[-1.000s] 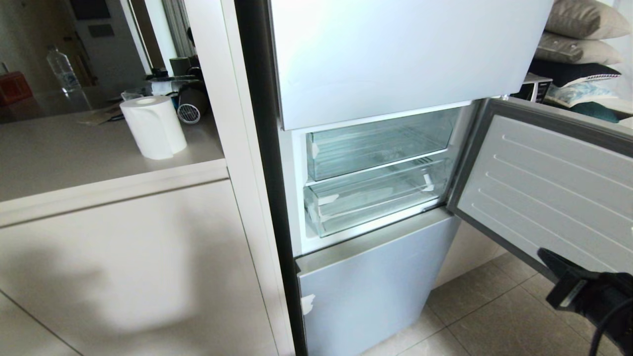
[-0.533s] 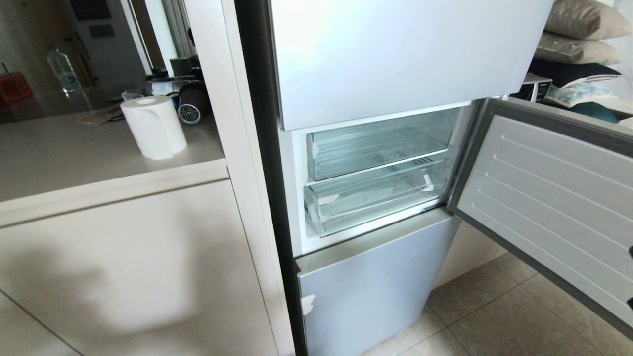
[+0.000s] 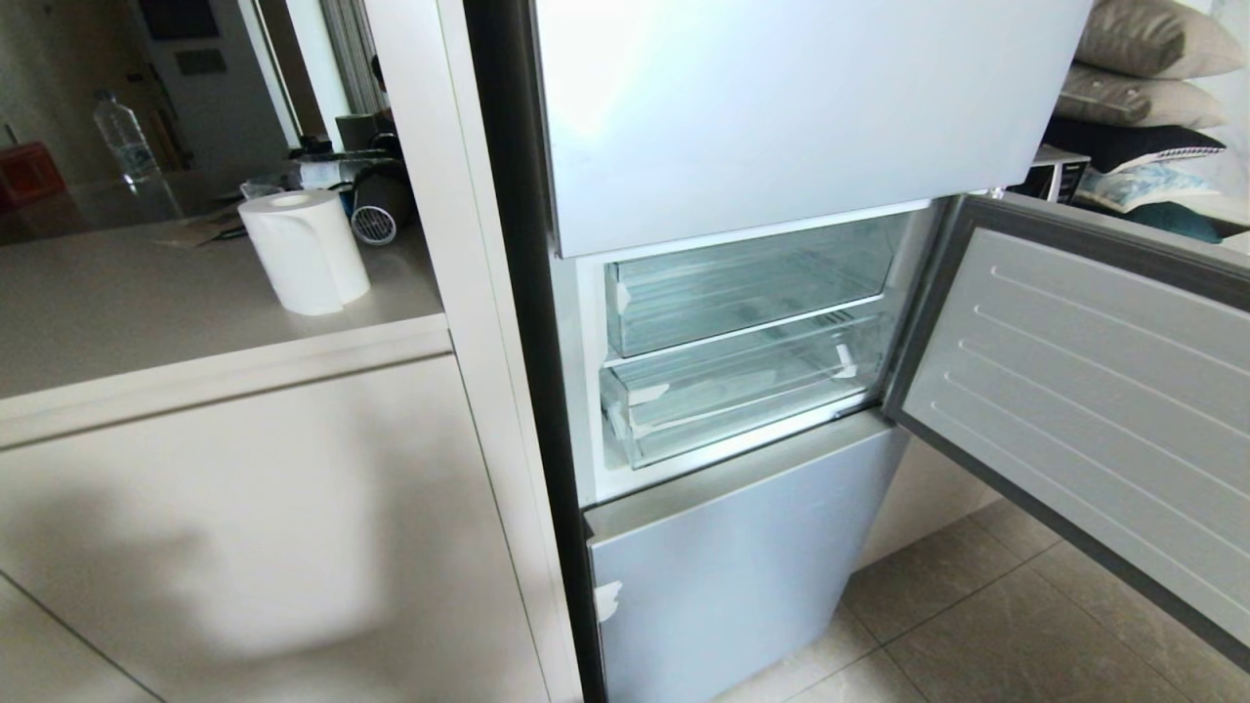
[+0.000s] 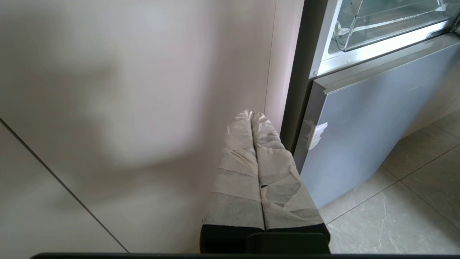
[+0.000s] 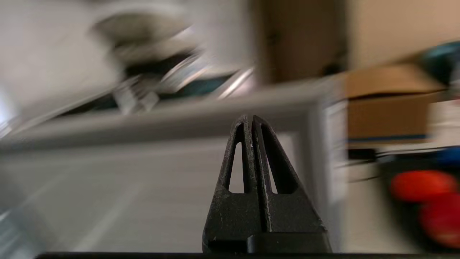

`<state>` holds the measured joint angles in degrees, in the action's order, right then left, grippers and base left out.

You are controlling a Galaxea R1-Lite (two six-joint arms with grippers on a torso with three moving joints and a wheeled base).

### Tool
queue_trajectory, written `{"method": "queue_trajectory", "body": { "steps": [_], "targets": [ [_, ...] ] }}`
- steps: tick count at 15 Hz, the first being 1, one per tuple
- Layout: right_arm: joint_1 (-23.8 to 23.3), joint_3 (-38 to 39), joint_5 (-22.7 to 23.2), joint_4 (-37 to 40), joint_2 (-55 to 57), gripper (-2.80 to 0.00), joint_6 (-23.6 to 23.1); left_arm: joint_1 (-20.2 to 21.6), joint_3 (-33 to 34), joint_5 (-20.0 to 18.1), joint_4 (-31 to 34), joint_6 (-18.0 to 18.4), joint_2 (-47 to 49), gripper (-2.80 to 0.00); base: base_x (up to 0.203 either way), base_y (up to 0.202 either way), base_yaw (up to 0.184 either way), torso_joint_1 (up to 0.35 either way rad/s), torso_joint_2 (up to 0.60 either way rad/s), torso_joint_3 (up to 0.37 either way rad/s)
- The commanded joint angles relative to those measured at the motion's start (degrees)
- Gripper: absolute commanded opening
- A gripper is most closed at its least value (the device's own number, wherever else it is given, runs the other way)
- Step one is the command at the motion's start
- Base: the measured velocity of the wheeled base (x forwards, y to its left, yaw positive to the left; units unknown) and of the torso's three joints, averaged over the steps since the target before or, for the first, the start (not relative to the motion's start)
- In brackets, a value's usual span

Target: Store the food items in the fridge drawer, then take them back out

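Right gripper (image 5: 250, 118) has left the head view since a second ago, fingers pressed together, empty, blurred red food items (image 5: 424, 185) off to its side; fridge drawer (image 3: 742, 395) pushed in.

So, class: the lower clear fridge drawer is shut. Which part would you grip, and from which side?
Grip the fridge drawer by its thick stepped front lip, near the middle, coming straight in from the front, since the open door blocks the right. The lip juts forward and probably offers an edge to hook under and pull.
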<state>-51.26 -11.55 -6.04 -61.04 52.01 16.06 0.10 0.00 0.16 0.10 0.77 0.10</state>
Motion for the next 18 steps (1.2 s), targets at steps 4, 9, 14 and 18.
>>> {"method": "queue_trajectory", "body": {
  "steps": [4,9,14,18],
  "targets": [
    [-30.7,-12.3,10.2,9.4,1.7,-2.8,10.6,0.0,0.0,0.0,0.0,0.0,0.1,-2.8,0.0,0.0,0.0,0.0,0.0,0.0],
    [-40.2,-13.2,22.2,10.7,14.8,-2.8,17.0,0.1,0.0,0.0,0.0,0.0,0.1,-2.8,0.0,0.0,0.0,0.0,0.0,0.0],
    [-38.8,-15.0,25.9,10.6,27.9,-2.8,24.2,0.0,0.0,0.0,0.0,0.0,0.1,-2.8,0.0,0.0,0.0,0.0,0.0,0.0],
    [-38.5,-20.4,33.5,10.8,34.9,-2.8,30.7,0.1,0.0,0.0,0.0,0.0,0.1,-2.8,0.0,0.0,0.0,0.0,0.0,0.0]
  ]
}}
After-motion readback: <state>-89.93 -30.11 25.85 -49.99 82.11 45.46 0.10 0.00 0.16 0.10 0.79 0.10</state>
